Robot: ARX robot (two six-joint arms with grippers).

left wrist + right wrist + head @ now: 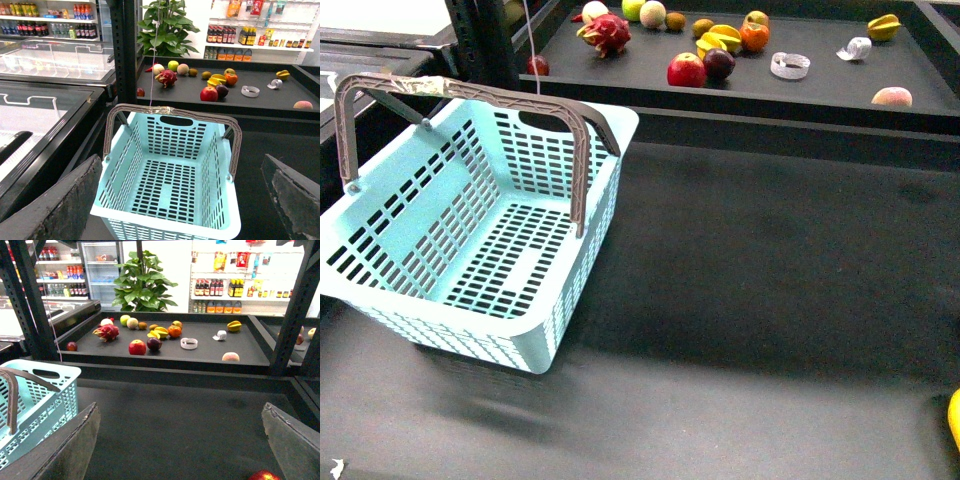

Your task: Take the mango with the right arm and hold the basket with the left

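The rough dark grey fingers [65, 205] of the left gripper [181, 157] are seen nearest the camera. They are spread wide and released, and nothing is held or touched. A light blue perforated plastic basket [177, 142] is found ahead of and between these fingers. It is empty, and its grey-brown handle [172, 111] is raised. The fingers [70, 450] of the right gripper [180, 405] are likewise spread wide and empty.

The step in hand is judged to be the approach: the basket is not yet held and the mango is not yet picked. The mango is taken to be the small smooth yellow-orange fruit [177, 323] on the raised black tray [260, 347], well ahead of the right fingers. It sits just behind a round orange-red fruit [174, 332] and is partly hidden, so this identification is tentative. A ridged yellow star-shaped fruit [160, 333] lies near it and is not to be mistaken for it.

For the next move, the right gripper is to be carried forward over the tray's lip and centred about the mango without the neighbouring fruit being disturbed. The left fingers are to be brought onto the basket's handle or rim and closed.
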